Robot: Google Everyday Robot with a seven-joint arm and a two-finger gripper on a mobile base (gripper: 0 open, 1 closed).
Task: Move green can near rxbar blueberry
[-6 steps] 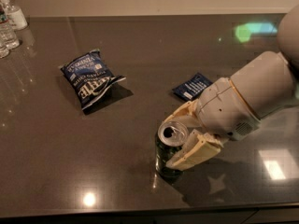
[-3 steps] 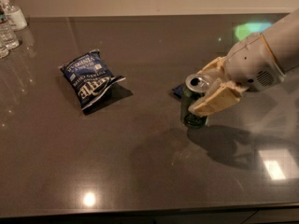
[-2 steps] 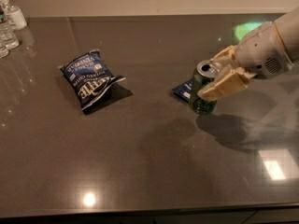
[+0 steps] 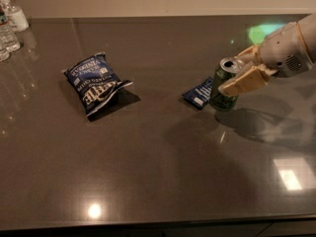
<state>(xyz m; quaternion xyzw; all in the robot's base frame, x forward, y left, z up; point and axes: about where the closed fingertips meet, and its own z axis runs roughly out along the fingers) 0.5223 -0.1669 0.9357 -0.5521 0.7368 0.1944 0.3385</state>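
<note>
Jaws of the gripper (image 4: 236, 73) pinch the green can (image 4: 222, 94) by its sides, at the right of the dark worktop (image 4: 158, 177). The can leans a little and is just beside the rxbar blueberry (image 4: 198, 94), on its right. I cannot tell if its bottom rests on the worktop yet. This looks like the last step: set the can flat, spread the jaws, and lift away without tipping it. The bar is so close that the can could land on its edge. A blue chip bag (image 4: 94, 83) lies well apart on the left, and water bottles (image 4: 10, 26) stand in the far left corner, out of the way.
</note>
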